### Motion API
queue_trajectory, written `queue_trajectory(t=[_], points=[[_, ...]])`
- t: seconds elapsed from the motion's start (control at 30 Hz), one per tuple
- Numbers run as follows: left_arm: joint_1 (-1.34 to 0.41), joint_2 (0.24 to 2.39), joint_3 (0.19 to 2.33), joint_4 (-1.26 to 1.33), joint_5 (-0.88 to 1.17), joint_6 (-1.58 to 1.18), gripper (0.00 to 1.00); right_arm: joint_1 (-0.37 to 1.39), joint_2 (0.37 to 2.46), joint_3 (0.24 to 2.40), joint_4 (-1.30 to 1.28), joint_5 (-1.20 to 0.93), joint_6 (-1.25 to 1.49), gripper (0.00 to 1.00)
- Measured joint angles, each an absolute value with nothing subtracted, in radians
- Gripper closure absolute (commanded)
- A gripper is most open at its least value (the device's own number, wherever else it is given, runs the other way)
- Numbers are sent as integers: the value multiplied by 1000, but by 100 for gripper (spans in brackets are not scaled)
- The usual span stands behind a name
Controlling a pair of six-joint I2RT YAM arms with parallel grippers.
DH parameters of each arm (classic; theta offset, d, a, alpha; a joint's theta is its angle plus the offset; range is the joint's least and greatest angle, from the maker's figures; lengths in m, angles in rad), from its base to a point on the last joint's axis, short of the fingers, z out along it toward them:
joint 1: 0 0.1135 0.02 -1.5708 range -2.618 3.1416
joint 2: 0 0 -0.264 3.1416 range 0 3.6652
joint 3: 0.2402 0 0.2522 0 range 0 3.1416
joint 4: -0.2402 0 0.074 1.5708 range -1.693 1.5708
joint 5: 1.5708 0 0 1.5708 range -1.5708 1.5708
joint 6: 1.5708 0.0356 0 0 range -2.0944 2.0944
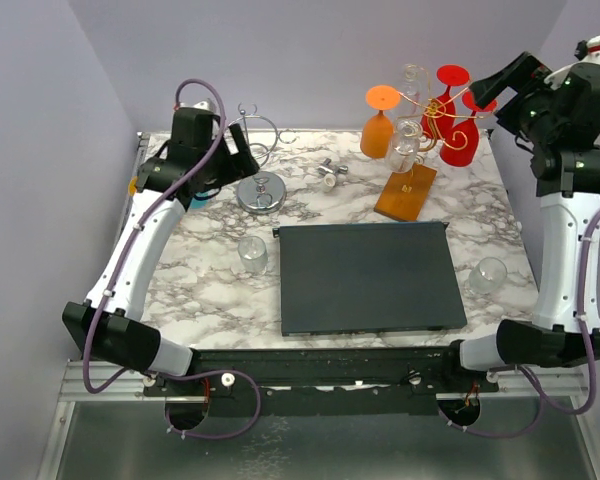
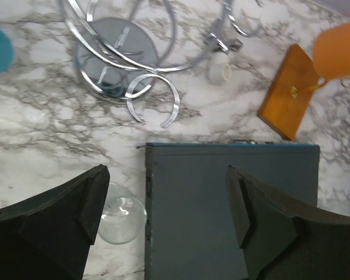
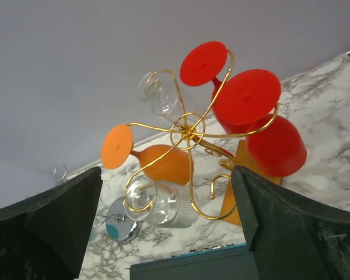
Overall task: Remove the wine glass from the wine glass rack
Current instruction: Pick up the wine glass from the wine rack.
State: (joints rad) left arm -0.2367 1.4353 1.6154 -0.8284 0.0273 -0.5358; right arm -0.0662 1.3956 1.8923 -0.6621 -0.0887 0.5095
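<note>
Right tool: wide open, empty, raised at the far right corner of the counter. Points at the wine glass rack. Sits just beside the upturned foot of the nearer red glass; contact not evident from above. In its own wrist view, frames the gold wire crown between both fingers, with hooks and glasses ahead of the tips and nothing inside the gap.

Left tool: also open and empty. Hangs above the counter near the chrome stand, well apart from the rack. Looks down on the dark tray and a clear glass standing just beside the tray's edge.

On the rack: two red glasses, an orange glass and at least two clear ones, all hung foot-up from the curly hooks, bowls down. Wooden base flat on the counter, just beyond the tray's far right corner.

Progress, judged from this: approach made, removal not begun. No glass gripped, none lifted off a hook. Cannot tell which glass is meant; the red pair lies closest to the right tool. Left to do: close in, grip one glass at stem or bowl, slide its foot free of the hook without snagging the neighbours, carry it clear of the wire.
</note>
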Motion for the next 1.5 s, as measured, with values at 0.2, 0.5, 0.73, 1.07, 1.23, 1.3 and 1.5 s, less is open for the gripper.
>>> queue_trajectory(t=[0.2,0.5,0.73,1.07,1.23,1.3,1.5], points=[[-408,1407,1552,-747,61,-538,12,-265,1458,1919,-659,-283,572,1],[-497,1350,1417,-664,115,-545,12,-484,1587,1920,-600,-554,688,12],[-513,1297,1363,-601,138,-559,12,-505,1697,1946,-561,-657,748,26],[-513,1285,1334,-563,166,-569,12,-502,1766,1925,-434,-711,846,34],[-515,1285,1334,-550,171,-572,12,-480,1785,1925,-405,-695,858,35],[-516,1285,1334,-546,172,-572,12,-466,1793,1925,-399,-684,860,37],[-519,1285,1334,-539,173,-572,12,-430,1824,1925,-384,-660,864,40]])
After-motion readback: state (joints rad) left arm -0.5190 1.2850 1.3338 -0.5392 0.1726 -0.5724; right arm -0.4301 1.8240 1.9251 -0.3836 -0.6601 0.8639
